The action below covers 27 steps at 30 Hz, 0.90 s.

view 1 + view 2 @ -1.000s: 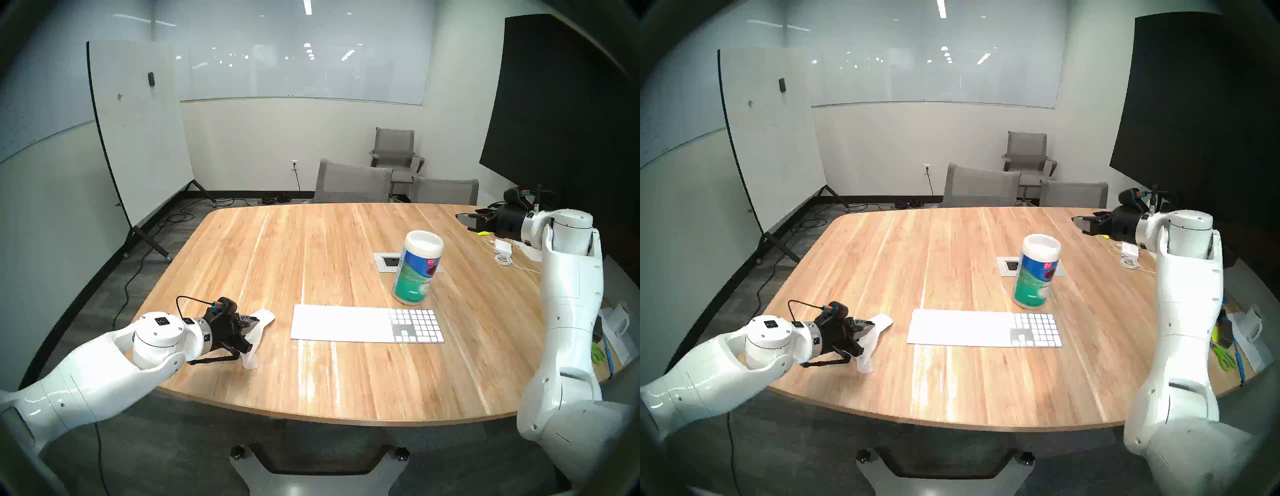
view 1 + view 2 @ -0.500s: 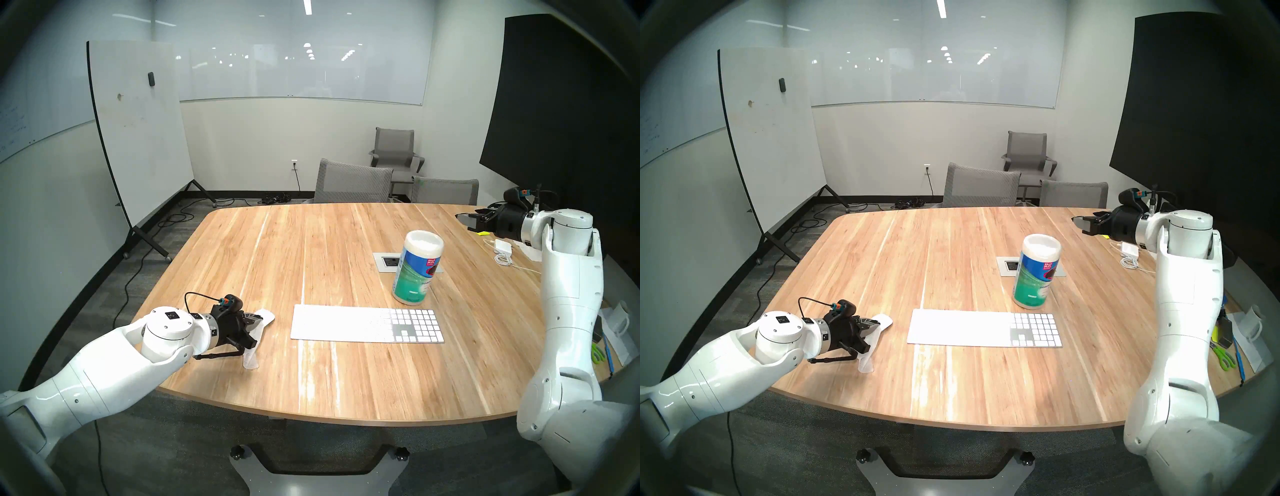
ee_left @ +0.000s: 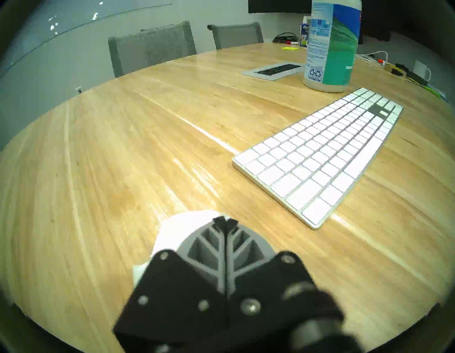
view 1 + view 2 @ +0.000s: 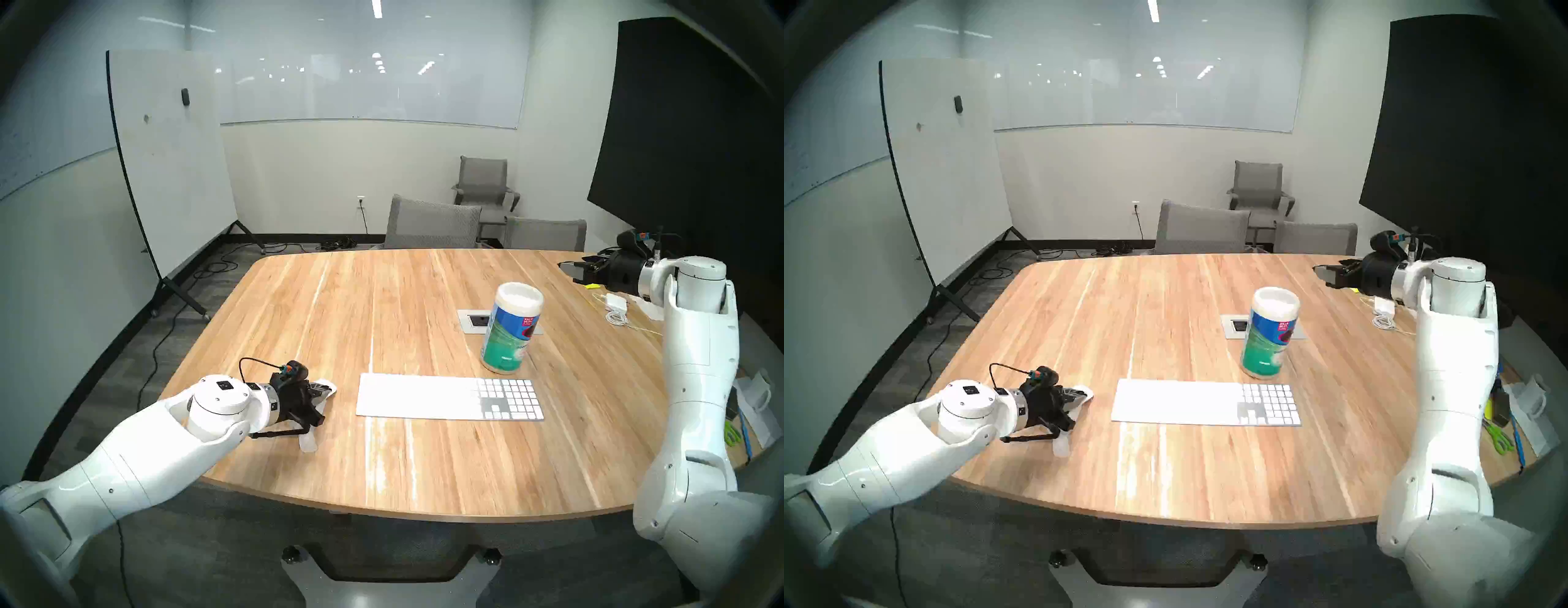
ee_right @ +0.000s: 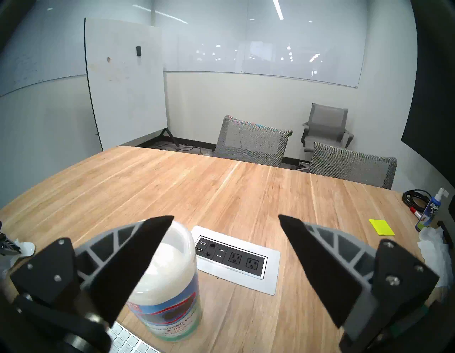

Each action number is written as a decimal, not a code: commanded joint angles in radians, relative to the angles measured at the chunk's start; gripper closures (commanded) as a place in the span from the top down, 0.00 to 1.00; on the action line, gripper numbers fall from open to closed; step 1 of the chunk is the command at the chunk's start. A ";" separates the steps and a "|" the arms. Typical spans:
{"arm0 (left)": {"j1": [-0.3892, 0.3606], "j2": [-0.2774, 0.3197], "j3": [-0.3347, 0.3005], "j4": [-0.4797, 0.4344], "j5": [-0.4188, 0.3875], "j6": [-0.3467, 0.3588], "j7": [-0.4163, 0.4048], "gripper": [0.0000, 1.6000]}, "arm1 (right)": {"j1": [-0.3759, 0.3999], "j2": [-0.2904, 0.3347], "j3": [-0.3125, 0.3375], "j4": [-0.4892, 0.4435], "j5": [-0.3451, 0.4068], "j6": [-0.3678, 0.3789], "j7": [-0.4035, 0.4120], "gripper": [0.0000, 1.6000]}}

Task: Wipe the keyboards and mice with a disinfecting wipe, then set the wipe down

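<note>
Right wrist only: spread right fingers (image 5: 226, 218); left fingers (image 3: 226, 220) clenched on wipe (image 3: 177, 229)

Glossy white arms (image 4: 127, 463), black wrist housings, ribbed grey jaws, looped black cable (image 4: 250, 365).

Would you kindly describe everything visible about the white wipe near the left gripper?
The disinfecting wipe is a thin, limp white sheet, faintly translucent and bunched rather than spread flat. It sits on the wooden table to the left of the keyboard and clear of it. The left gripper, its jaws pressed together, sits over the wipe's middle; a white mouse pokes out beyond the fingertips and one end of the wipe trails back along the tabletop. Whether the jaws actually pinch the cloth cannot be made out.
</note>
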 commanded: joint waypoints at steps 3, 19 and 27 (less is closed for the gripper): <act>-0.014 0.000 -0.025 -0.009 -0.011 -0.021 -0.007 0.00 | 0.017 0.001 -0.001 -0.020 0.002 -0.001 -0.002 1.00; 0.016 0.055 -0.050 -0.029 -0.029 -0.035 -0.019 0.00 | 0.017 0.001 -0.001 -0.020 0.002 -0.001 -0.002 1.00; -0.015 0.031 -0.037 -0.019 -0.016 -0.018 -0.020 0.00 | 0.017 0.001 -0.001 -0.020 0.002 -0.001 -0.002 1.00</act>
